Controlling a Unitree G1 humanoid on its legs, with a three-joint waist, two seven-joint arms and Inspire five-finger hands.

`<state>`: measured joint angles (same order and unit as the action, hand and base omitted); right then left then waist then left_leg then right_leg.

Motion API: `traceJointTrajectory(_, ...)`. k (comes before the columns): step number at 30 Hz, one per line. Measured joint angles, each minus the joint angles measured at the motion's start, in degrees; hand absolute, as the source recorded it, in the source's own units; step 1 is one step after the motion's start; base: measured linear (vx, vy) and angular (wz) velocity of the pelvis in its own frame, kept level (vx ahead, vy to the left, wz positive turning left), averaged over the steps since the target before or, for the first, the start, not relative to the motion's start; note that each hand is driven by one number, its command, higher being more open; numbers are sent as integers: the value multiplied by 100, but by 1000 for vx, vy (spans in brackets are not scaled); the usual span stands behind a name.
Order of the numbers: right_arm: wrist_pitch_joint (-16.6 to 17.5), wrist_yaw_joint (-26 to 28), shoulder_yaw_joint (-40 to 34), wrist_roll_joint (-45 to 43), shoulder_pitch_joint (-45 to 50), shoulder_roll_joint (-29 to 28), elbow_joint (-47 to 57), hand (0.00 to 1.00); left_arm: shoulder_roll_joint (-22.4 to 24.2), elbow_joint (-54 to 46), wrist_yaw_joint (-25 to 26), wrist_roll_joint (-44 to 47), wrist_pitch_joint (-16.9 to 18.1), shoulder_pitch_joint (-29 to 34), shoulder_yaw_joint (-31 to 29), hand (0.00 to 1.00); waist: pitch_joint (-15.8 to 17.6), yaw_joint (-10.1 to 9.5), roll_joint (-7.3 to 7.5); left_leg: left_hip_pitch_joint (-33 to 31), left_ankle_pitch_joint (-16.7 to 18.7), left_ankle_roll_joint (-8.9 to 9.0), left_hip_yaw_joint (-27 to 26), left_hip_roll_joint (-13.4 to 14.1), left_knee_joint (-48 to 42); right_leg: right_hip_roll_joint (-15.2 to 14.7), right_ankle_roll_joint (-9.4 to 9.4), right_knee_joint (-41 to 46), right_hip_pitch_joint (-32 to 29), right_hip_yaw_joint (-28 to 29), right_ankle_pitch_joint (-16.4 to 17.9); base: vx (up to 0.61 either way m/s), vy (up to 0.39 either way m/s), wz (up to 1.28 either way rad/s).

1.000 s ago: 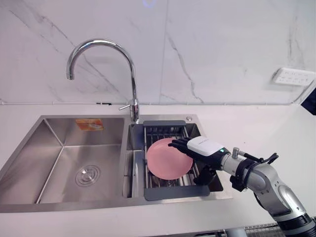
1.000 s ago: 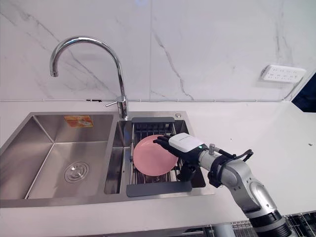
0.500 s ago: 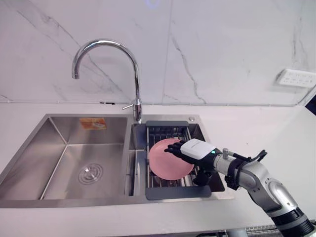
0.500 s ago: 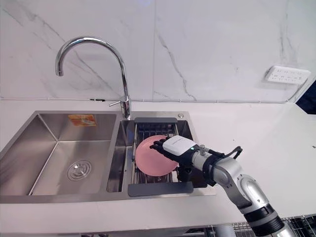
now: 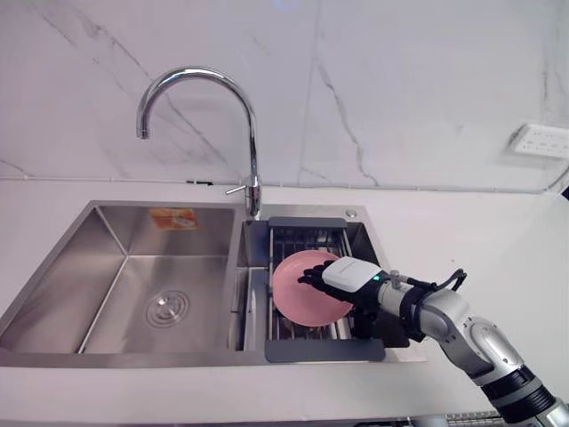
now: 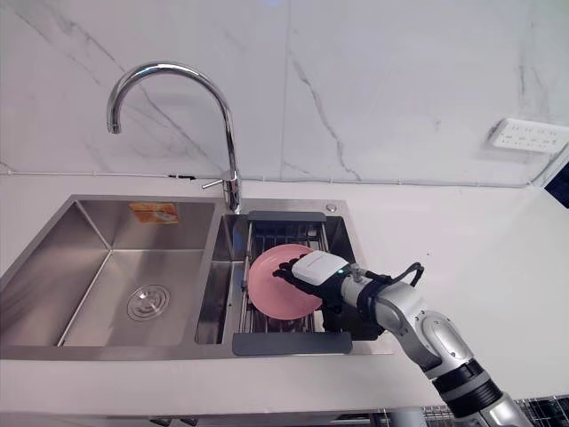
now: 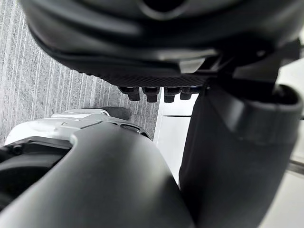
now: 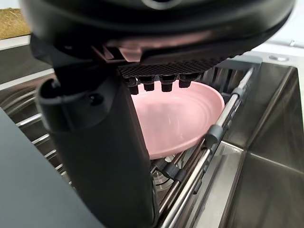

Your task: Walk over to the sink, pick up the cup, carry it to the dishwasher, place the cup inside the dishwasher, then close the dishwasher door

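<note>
right hand (image 5: 351, 277) further over pink dish (image 5: 297, 302), fingers straight, thumb apart, dish tilted in rack (image 5: 324, 350), hollow upward

A white counter (image 5: 462, 236) holds a steel double sink (image 5: 124, 267), whose rack (image 5: 324, 350) carries a tilted pink dish (image 5: 298, 295).

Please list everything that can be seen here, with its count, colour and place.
plate: 1, pink, leaning in the rack
rack: 1, dark grey, in the sink's right basin
sink: 1, steel, two basins, set in the counter
tap: 1, chrome, behind the sink's middle
sticker: 1, orange, left basin's back wall
socket strip: 1, white, on the wall at right
counter: 1, white, around the sink
right robot hand: 1, dark and white, open, at the plate
left robot hand: 1, dark, open, holding nothing
</note>
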<state>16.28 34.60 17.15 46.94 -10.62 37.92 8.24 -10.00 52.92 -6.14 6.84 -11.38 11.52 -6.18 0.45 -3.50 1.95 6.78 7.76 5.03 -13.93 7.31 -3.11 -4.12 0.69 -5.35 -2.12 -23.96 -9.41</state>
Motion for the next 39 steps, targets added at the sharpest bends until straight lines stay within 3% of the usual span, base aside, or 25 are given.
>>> traceJointTrajectory(7,-1,-265,28,220,-13,-2,-137,100,1,114,6,-1,37,-86,-3,100,44,-32,-4,-23,-14,-20,30,-6,-5,-10,-3,0,1,-19,-12,0,0,0)
traceJointTrajectory(13,2,-950,27,549,-13,-60,-222,100,32,117,129,-1,41,-106,-4,100,77,-31,-23,-35,-16,-23,40,-6,-5,-9,-1,0,1,-19,-17,0,0,0)
traceJointTrajectory(14,6,-1106,13,678,-13,-110,-223,0,33,117,136,-1,44,-108,-6,100,86,-29,-26,-35,-16,-23,40,-7,-4,-9,-1,0,1,-17,-17,0,0,0)
traceJointTrajectory(18,63,-1486,-38,753,-13,-269,-222,0,43,115,190,-1,76,-135,-10,100,167,-30,-18,-32,-16,-23,39,-7,-9,-9,0,0,6,-11,-25,0,0,0)
traceJointTrajectory(23,124,-1535,-46,938,6,-445,-389,0,52,92,212,12,114,-138,-15,100,287,6,-43,-14,-15,-22,20,-13,-5,-17,6,-1,17,-7,-28,0,0,0)
traceJointTrajectory(24,124,-1529,-46,937,14,-461,-425,100,52,91,212,32,115,-138,-14,100,303,8,-47,-9,-15,-22,17,-12,-4,-17,8,-1,19,-7,-26,0,0,0)
traceJointTrajectory(34,-20,-1190,-44,833,16,-636,-336,100,48,71,213,162,122,-136,-13,100,395,74,-65,35,0,1,-2,-3,6,-14,32,-1,38,-4,-5,0,0,0)
traceJointTrajectory(35,-44,-1196,-44,833,22,-637,-319,0,48,82,216,179,123,-138,-13,100,395,77,-65,33,0,1,-3,-3,6,-13,32,-1,35,-2,-5,0,0,0)
traceJointTrajectory(39,-104,-1411,-44,898,147,-635,-262,0,53,105,246,222,131,-143,-14,100,392,67,-61,32,-1,0,-5,-8,5,-13,25,-1,32,6,-15,0,0,0)
